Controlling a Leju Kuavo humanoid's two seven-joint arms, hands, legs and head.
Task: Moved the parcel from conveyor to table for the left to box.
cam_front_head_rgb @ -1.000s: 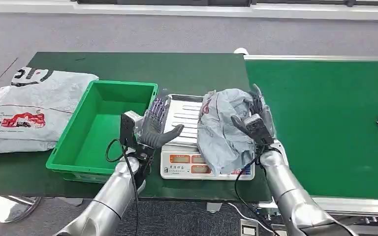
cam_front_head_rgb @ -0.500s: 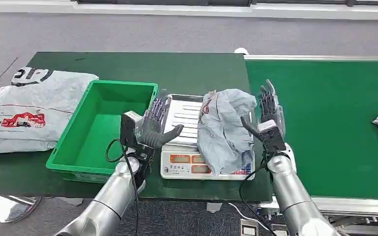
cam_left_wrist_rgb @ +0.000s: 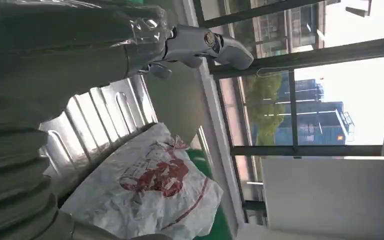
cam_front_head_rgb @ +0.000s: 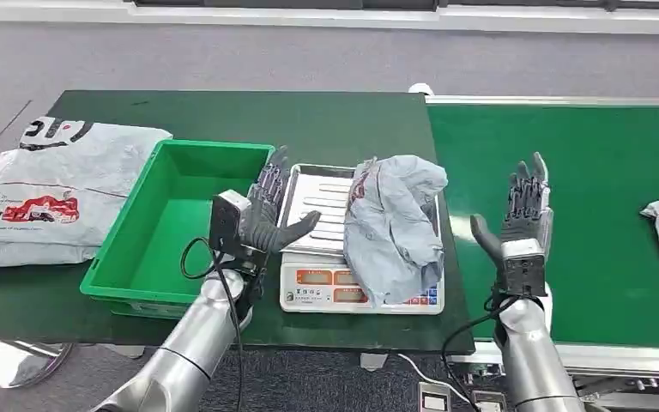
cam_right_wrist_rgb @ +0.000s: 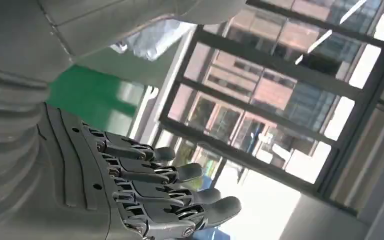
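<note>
While the parcel sat on the scale, both hands stood off it, so these notes cover how it looked likely to handle.

Parcel (cam_front_head_rgb: 392, 225): grey crumpled poly mailer, lay just beside the left hand's thumb side, draped over the scale's tray and hanging past its front edge across part of the display.
Scale (cam_front_head_rgb: 322, 283): white, with a ribbed steel tray, sat just to the right of the left hand.
Left hand (cam_front_head_rgb: 270, 216): fingers spread and upright, thumb pointed toward the parcel, held nothing, near the parcel but apart from it.
Right hand (cam_front_head_rgb: 521, 216): fingers apart and raised, held nothing, over the conveyor (cam_front_head_rgb: 592, 154), well apart from the parcel.
Box (cam_front_head_rgb: 159, 245): green bin, just beside the back of the left hand, on the side away from the parcel.
Feel, judged: soft and limp, probably light; film looked slick, so it would likely sag and slide in a loose hold.
Stiffness, judged: none in the bag; contents could not be told.
Where to take hold, judged: the bunched, wrinkled upper fold nearest the left hand, gathering film and bulk together, not the flat hanging flap.
Risk, judged: dragging could catch the tray edge.
</note>
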